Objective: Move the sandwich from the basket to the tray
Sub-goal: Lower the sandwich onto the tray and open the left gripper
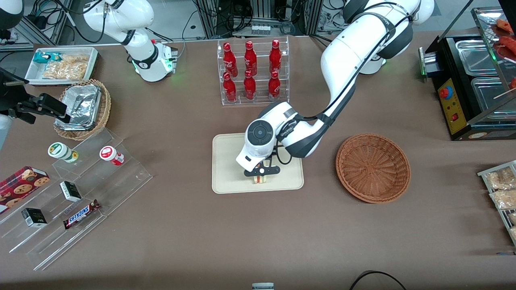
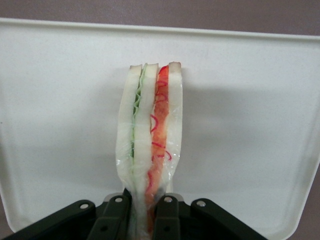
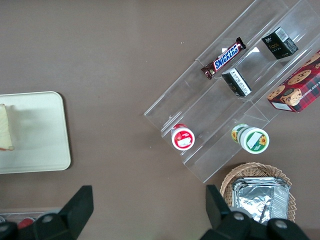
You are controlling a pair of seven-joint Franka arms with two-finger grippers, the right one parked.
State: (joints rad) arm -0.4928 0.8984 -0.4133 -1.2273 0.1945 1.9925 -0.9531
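My left gripper (image 1: 261, 175) hangs low over the cream tray (image 1: 225, 177), near the tray's edge closest to the front camera. It is shut on the sandwich (image 1: 260, 179), a plastic-wrapped wedge of white bread. In the left wrist view the sandwich (image 2: 150, 135) stands on edge over the tray (image 2: 60, 100), green and red filling showing, its narrow end pinched between my black fingers (image 2: 116, 217). I cannot tell if it touches the tray. The reddish-brown basket (image 1: 373, 167) sits beside the tray toward the working arm's end, with nothing in it.
A clear rack of red bottles (image 1: 252, 70) stands farther from the front camera than the tray. Toward the parked arm's end are an acrylic step shelf (image 1: 76, 193) with snacks, a tan basket of foil containers (image 1: 82, 106) and a white bin (image 1: 62, 64). A black food warmer (image 1: 471, 84) stands at the working arm's end.
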